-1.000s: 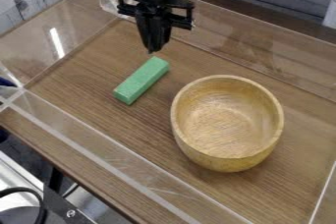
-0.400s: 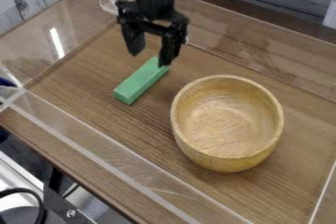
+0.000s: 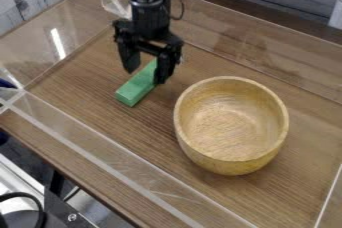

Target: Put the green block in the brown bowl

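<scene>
pincer: the black two-fingered metal gripper (image 3: 150, 59) stands spread wide, its fingers coming down over the far part of the block; no pinch on it shows, and whether a fingertip touches it I cannot tell
green block: the small, elongated bright green bar (image 3: 138, 87) lies on the brown wooden tabletop (image 3: 80, 103), directly under the pincer and reaching out from it toward the near side, set slantwise
block's handling: probably light and stiff, keeping its shape under a squeeze; the plain, smooth-looking faces might slip if caught only by an edge
where to take hold: across the narrow width, on the two long sides, close to the middle so that neither end dips; the pincer looks to be over the far half, so a small shift toward the near side may be wanted before closing
brown bowl: the round, light-brown wooden bowl (image 3: 186, 150) with thick walls and visible grain sits upright beside the block, on the near right of the pincer as the camera sees it
bowl's contents: nothing shows inside; the mouth is much wider than the block, so it should go in at any angle
bowl's risk: a low carry could knock the rim, so the block would best be lifted above it first
</scene>
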### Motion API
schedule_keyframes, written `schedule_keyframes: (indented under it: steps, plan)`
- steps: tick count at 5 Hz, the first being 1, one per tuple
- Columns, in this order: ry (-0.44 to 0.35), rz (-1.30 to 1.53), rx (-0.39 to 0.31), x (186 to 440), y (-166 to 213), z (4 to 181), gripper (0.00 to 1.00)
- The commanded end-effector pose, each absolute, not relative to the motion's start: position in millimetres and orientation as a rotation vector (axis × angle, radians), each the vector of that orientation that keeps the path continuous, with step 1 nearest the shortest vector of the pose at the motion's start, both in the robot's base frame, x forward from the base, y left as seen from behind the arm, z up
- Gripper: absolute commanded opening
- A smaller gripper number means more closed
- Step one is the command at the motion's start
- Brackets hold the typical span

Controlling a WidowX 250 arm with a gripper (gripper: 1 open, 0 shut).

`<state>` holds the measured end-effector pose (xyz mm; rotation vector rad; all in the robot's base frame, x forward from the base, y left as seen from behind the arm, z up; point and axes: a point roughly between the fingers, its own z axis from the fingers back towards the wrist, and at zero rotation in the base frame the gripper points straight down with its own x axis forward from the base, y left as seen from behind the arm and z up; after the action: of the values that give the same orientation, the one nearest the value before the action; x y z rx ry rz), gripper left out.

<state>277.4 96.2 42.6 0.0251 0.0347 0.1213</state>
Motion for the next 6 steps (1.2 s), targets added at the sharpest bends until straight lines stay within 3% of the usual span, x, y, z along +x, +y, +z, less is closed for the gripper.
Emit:
schedule_keyframes:
  steps: [1, 2, 3, 6]
  plan:
    - [0.005, 0.137, 0.048, 281.3, 105.7, 44.0, 1.0]
    - [0.014, 0.145, 0.049, 280.7, 107.8, 37.6, 0.0]
    - [0.015, 0.148, 0.046, 280.4, 107.0, 38.7, 0.0]
    - [-0.009, 0.168, 0.011, 281.8, 101.2, 69.4, 0.0]
